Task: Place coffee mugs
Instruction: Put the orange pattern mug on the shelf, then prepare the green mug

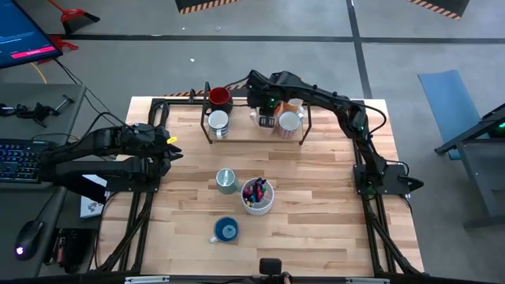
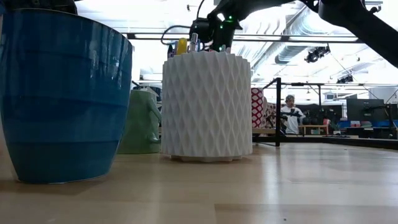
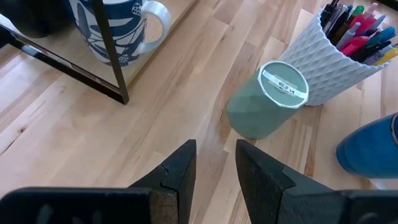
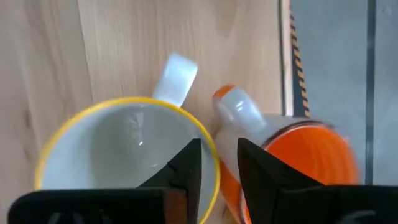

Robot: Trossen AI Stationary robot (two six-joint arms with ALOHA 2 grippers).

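The right gripper [image 4: 214, 171], fingers slightly parted and holding nothing, hangs over the rim of a yellow-rimmed white mug [image 4: 124, 146] touching an orange mug [image 4: 311, 155] on the rack [image 1: 254, 139] at the table's far edge. A descending finger could strike either rim and tip a mug. The left gripper [image 3: 214, 171], narrowly open and empty, waits near the green mug [image 3: 264, 102]. The rack hides several mugs.

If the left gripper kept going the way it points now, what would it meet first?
Probably the green mug, lying just ahead of the left gripper, slightly off its centre line; bare table lies between. The jaws stand slightly apart. Depth is uncertain.
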